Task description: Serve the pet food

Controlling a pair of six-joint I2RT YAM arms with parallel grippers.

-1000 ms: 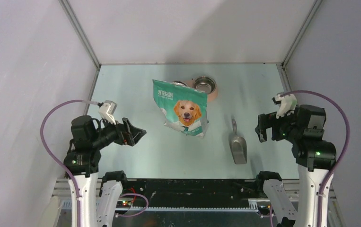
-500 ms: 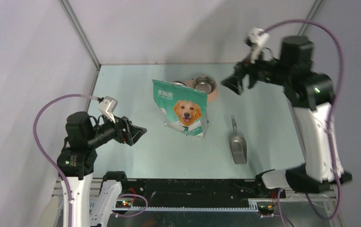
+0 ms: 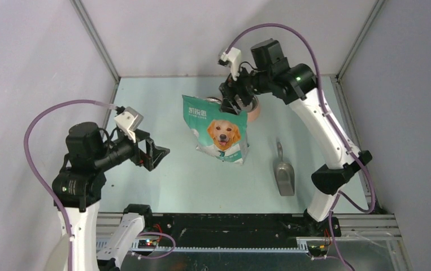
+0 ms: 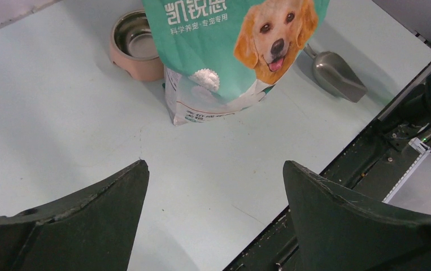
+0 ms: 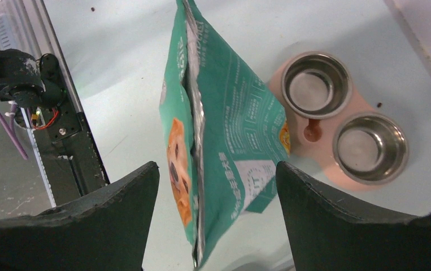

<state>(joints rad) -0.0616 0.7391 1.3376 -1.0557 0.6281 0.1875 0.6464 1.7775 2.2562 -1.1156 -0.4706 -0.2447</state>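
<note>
The pet food is hidden from every view. A teal foil bag printed with a golden dog [image 3: 218, 131] [image 4: 230, 45] stands upright mid-table. From above, its top edge [image 5: 193, 113] is a narrow slit showing only silver lining. My right gripper [image 3: 229, 103] [image 5: 217, 165] hovers open over the bag's top right corner, one finger on each side of the edge and neither touching it. At the near left, my left gripper [image 3: 161, 153] [image 4: 216, 164] is open and empty, pointing at the bag from a distance.
A pink double feeder with two steel bowls [image 3: 246, 103] [image 5: 343, 121] [image 4: 136, 48] sits just behind the bag. A grey metal scoop [image 3: 284, 172] [image 4: 337, 73] lies right of the bag, handle pointing away. The black rail [image 3: 230, 223] runs along the near edge.
My right arm swung from the near right up and across to the bag's top edge, its jaws narrowing slightly. The left arm shifted a little to the left.
</note>
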